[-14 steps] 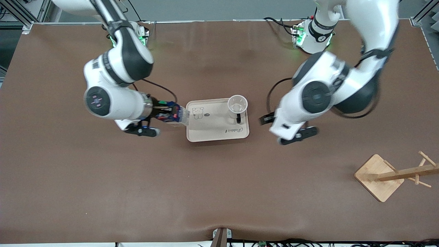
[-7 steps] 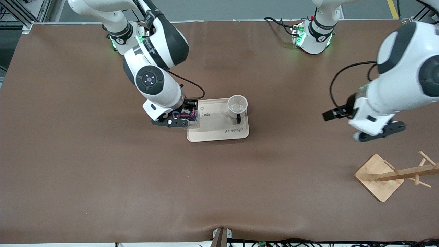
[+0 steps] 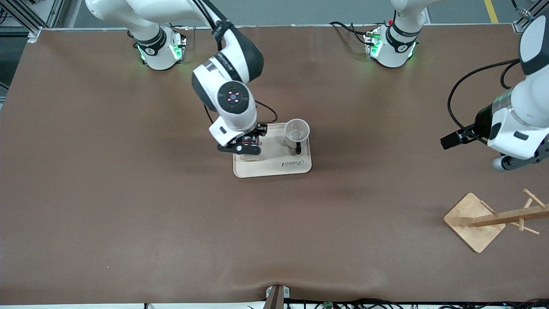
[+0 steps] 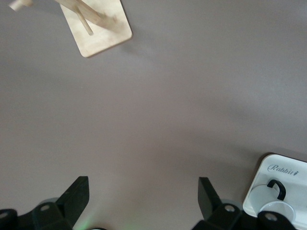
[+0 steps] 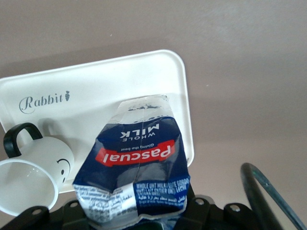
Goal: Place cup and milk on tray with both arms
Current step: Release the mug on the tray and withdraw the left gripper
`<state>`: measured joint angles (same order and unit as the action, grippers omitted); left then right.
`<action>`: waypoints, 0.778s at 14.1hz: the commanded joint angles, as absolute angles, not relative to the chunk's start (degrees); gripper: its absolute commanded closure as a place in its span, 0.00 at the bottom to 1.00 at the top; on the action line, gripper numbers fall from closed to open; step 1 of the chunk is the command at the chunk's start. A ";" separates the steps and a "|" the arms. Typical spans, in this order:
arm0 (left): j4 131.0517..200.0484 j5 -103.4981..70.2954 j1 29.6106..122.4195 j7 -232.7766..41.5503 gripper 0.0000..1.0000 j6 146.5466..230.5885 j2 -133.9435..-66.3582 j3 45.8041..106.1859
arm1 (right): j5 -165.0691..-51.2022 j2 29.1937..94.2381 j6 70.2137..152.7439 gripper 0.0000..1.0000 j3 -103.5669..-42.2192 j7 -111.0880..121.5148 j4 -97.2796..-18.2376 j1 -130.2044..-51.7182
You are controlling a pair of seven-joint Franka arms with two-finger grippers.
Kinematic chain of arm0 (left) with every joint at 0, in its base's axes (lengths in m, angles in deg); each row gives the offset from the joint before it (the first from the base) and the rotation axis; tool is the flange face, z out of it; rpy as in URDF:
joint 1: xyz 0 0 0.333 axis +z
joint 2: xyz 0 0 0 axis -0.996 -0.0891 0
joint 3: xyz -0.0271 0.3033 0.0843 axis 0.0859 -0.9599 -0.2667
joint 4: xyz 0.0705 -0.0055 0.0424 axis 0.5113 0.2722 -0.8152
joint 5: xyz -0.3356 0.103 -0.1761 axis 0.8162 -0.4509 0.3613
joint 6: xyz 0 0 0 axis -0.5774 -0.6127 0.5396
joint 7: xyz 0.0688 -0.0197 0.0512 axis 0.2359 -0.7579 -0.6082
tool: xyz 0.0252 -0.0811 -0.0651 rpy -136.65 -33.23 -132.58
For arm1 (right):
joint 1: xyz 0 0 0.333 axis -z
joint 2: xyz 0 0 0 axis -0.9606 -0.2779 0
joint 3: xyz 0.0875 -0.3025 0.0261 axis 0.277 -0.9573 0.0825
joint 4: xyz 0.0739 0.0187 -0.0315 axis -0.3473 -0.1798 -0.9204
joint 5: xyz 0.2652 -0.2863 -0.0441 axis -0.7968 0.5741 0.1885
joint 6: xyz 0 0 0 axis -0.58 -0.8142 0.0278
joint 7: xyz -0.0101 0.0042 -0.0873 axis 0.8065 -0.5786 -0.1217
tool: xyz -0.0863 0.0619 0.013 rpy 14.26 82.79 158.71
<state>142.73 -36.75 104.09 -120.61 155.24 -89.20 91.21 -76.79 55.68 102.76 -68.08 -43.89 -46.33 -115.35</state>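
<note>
My right gripper (image 3: pixel 244 146) is shut on the dark blue milk carton (image 5: pixel 136 163), whose red label shows. It holds the carton upright over the cream tray (image 3: pixel 274 165) at the end toward the right arm; I cannot tell whether the carton touches the tray. The white smiley cup (image 3: pixel 297 131) stands on the tray's end toward the left arm, with its black handle nearer the front camera. The right wrist view shows the tray (image 5: pixel 96 91) and cup (image 5: pixel 33 172). My left gripper (image 3: pixel 521 159) is open and empty above bare table near the left arm's end, also seen in its wrist view (image 4: pixel 142 196).
A wooden rack with a square base (image 3: pixel 474 221) and pegged post stands at the left arm's end, nearer the front camera than my left gripper. It also shows in the left wrist view (image 4: pixel 100 24). Brown table mat (image 3: pixel 171 223) surrounds the tray.
My right gripper has carried the milk from beside the tray to over it. My left arm has drawn away from the tray toward its own end of the table.
</note>
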 commanded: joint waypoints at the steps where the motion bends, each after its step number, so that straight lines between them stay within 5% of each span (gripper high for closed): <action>1: 144.67 -38.34 104.40 -119.13 0.00 155.87 -85.00 91.33 | -75.51 53.89 103.69 0.83 -68.67 -47.09 -44.87 -116.31; 5: 144.85 -38.25 106.68 -113.87 0.00 155.96 -82.88 91.24 | -75.60 53.63 103.96 0.57 -68.59 -47.46 -45.31 -116.84; 6: 144.94 -38.25 107.38 -112.29 0.00 156.04 -82.44 91.24 | -75.60 53.63 103.88 0.39 -68.59 -47.37 -45.31 -116.84; 7: 144.85 -37.99 108.09 -110.71 0.00 156.04 -82.27 91.24 | -75.60 53.71 103.79 0.00 -68.59 -47.02 -45.31 -116.84; 9: 145.11 -37.20 110.11 -107.90 0.00 156.04 -80.69 90.98 | -75.51 53.80 103.53 0.00 -68.67 -46.75 -45.13 -116.67; 11: 146.07 -35.19 106.89 -105.08 0.00 156.04 -78.85 84.43 | -75.51 53.98 103.26 0.00 -68.67 -45.62 -45.13 -115.97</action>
<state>143.15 -37.14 108.75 -108.17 155.26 -82.66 89.26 -76.67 54.37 103.97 -68.31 -45.95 -46.20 -116.05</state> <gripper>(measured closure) 0.000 0.009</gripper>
